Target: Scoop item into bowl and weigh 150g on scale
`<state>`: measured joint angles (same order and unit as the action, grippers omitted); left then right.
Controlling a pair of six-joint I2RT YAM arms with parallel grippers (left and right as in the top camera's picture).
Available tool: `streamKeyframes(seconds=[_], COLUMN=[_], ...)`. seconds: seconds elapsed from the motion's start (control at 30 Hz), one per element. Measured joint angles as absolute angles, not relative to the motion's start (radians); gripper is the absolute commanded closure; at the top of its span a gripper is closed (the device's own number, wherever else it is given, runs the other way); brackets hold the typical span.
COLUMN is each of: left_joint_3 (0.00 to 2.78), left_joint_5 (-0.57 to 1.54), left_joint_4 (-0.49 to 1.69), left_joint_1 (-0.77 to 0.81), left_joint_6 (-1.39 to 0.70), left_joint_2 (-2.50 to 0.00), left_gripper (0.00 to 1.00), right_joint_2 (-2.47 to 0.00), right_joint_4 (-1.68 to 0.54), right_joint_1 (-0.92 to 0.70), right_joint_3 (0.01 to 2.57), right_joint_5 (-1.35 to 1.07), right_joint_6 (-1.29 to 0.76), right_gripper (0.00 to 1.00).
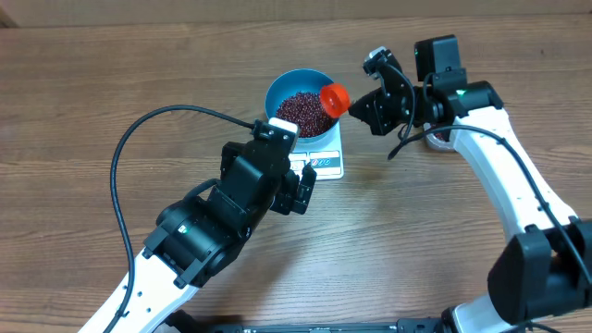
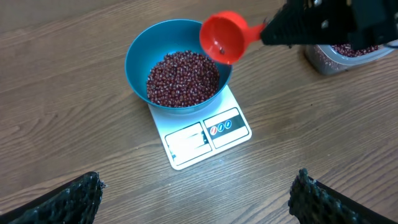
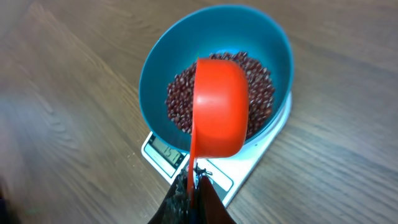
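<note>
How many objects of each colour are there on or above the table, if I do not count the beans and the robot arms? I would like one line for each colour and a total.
Blue: 1, the blue bowl
White: 1, the white scale
Red: 1, the red scoop
Clear: 1, the clear tub
Total: 4

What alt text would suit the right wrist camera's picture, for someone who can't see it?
The right hand holds a red scoop by its handle above a blue bowl of dark red beans. The bowl sits on a white scale on a wooden table.
</note>
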<state>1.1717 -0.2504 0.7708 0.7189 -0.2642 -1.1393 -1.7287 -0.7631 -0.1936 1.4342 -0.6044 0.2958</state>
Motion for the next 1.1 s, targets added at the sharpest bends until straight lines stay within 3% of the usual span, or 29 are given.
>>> streamKeyframes(seconds=[0.5,1.1], left_joint_3=[1.172,1.172], left_joint_5=[-0.250,-0.250], left_joint_4=[0.771,0.771], left_joint_1=[0.719,0.719], left_joint_6=[-0.264,-0.264], left_joint_2=[-1.139,-1.139], left_gripper=[0.01,0.01], right_joint_2=[-1.784,-1.879], right_joint_4=[-0.691,-0.493], right_joint_1=[-0.310,-0.308], right_joint_3=[1.434,1.434], right_joint_5=[-0.556,-0.444], right_joint_6=[0.349,0.367], right_gripper=[0.96,0.96])
